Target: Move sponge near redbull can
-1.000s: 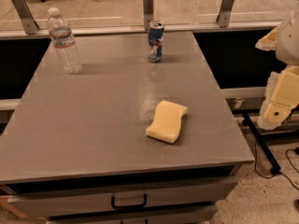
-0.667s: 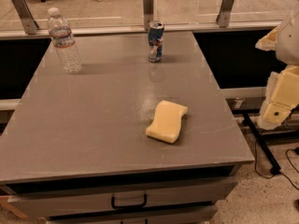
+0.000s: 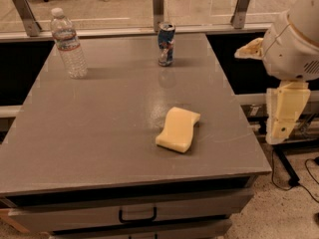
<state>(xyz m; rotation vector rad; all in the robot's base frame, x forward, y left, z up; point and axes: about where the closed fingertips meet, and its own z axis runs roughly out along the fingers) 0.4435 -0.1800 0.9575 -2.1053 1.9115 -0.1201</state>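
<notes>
Sponge (image 3: 178,129) lay near front right corner, can (image 3: 166,44) stood at back edge, bottle (image 3: 68,45) by back left corner, gripper (image 3: 279,128) hung past right edge, fingers apart

A single camera here, set high, just off the table's (image 3: 94,138) front edge. It looks down and across toward the far edge, close enough that the grey top fills most of the view. The drawer handle (image 3: 137,216) shows at the bottom and the floor beyond the far edge up top. The gripper (image 3: 280,129) hangs at the right of the view, off the table's right edge.
</notes>
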